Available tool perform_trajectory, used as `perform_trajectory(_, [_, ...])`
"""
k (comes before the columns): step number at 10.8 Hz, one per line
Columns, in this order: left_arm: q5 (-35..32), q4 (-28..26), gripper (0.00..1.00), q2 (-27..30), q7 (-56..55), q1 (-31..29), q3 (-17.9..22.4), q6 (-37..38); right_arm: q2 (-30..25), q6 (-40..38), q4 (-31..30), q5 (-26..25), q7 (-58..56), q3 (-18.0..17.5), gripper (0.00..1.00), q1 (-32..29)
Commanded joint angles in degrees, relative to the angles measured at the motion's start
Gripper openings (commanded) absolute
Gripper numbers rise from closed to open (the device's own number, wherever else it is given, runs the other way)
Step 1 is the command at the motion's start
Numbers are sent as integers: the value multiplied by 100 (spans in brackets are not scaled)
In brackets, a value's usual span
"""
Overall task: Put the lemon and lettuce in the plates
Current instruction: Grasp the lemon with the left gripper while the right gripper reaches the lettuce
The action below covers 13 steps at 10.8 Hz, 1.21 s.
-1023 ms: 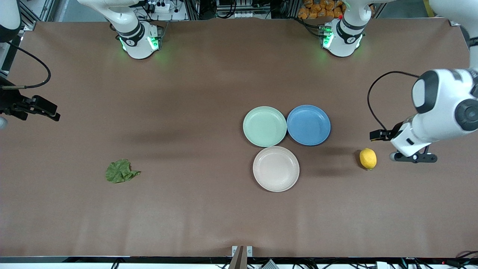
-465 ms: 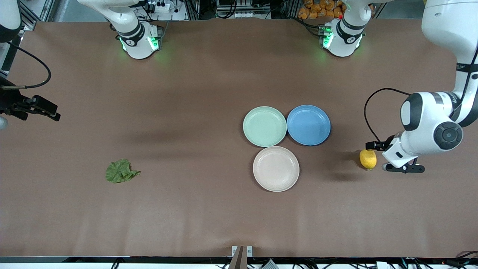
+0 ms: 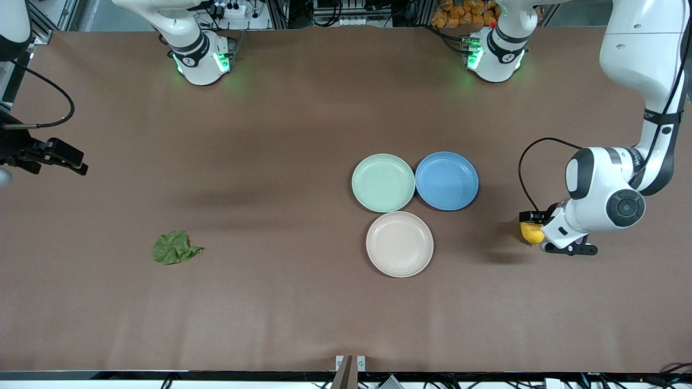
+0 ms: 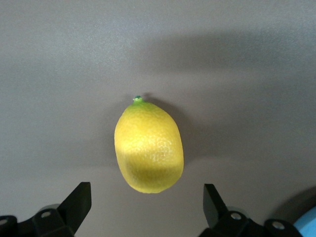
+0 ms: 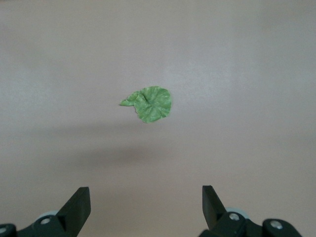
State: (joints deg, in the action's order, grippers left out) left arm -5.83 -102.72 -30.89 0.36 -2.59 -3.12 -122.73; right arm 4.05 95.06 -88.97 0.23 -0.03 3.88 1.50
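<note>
We see a finely pitted, slightly shiny skin on the small yellow oval lemon (image 4: 149, 147). Beneath it lies the matt, smooth brown table covering (image 3: 270, 135). Near the lemon, the round blue plate (image 3: 383, 182) looks like smooth plastic.

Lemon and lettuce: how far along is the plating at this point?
Nothing is plated: the mint green plate and the beige plate are both bare. In hand: the left pincer is open over the lemon, which lies on the table toward the left arm's end. The lettuce lies untouched toward the right arm's end; the right pincer, open, waits high above it. Both pickups and placements remain.
</note>
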Motion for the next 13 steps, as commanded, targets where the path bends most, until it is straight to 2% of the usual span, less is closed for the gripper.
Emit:
perform_trajectory(1, [-173, 244, 100, -311, -80, -5, -4, -84, -124, 21, -94, -6, 91, -37, 100, -1])
perform_trajectory(6, [-164, 279, 100, -619, -89, -14, 13, -366, 86, 39, -86, 3, -5, -37, 100, -44])
perform_trajectory(7, [-164, 322, 87, -654, -98, -14, 22, -366, 287, 91, -77, -6, -14, -28, 100, -88])
perform_trajectory(8, [-155, 340, 30, -655, -106, -14, 22, -366, 481, 100, -24, 12, -23, -28, 100, -115])
perform_trajectory(9, [-155, 375, 7, -655, -115, -14, 22, -366, 587, 205, -24, 12, -14, -28, 100, -106])
perform_trajectory(10, [-155, 375, 0, -655, -115, -22, 22, -366, 745, 380, -41, 82, -14, -37, 100, -106])
perform_trajectory(12, [-164, 445, 0, -559, -264, 4, 22, -357, 1236, 704, -59, 485, -23, -19, 100, -176])
perform_trajectory(13, [-164, 550, 0, -462, -265, 4, 22, -322, 1604, 1142, -68, 478, -23, -19, 100, -194])
